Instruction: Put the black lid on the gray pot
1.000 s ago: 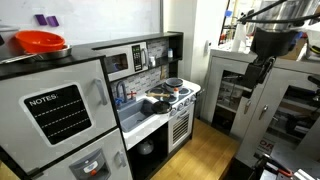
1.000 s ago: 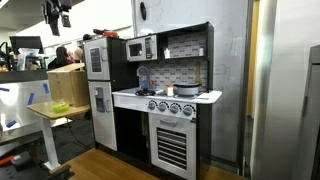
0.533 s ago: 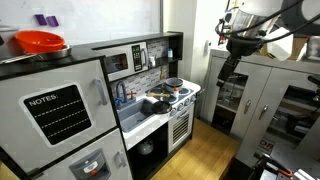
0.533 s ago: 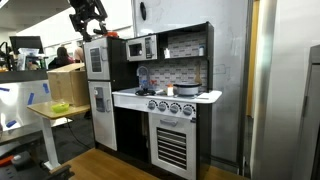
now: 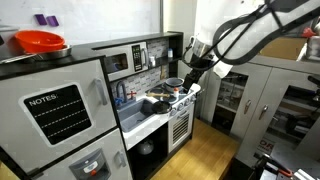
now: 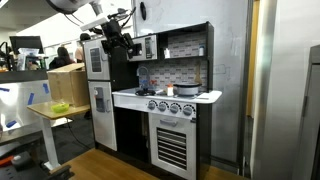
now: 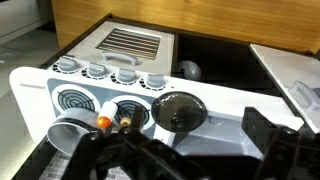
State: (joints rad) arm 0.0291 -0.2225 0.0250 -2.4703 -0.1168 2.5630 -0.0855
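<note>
Toy kitchen with the arm in mid-air. In both exterior views the gripper (image 5: 196, 62) (image 6: 118, 46) hangs well above the toy stove top (image 5: 176, 94) (image 6: 168, 93), touching nothing. In the wrist view the gripper (image 7: 172, 140) enters from the lower edge; its dark fingers (image 7: 268, 132) stand spread apart with nothing between them, so it is open and empty. Beyond them lies the white stove top (image 7: 225, 105), seen from its rear, with the row of knobs (image 7: 112, 72) and the oven door (image 7: 130, 42) further up the picture. The black lid (image 7: 180, 111) lies flat on the stove top, just beside a spiral burner (image 7: 72, 100). The gray pot (image 7: 64, 135) stands at the lower left of the stove top, apart from the lid, with a small orange object (image 7: 103, 122) between the two. The pot is uncovered. A red-orange bowl (image 5: 40, 42) rests on top of the toy fridge (image 5: 60, 110), well apart from the stove. In the first exterior view lid and pot can be told apart.
</note>
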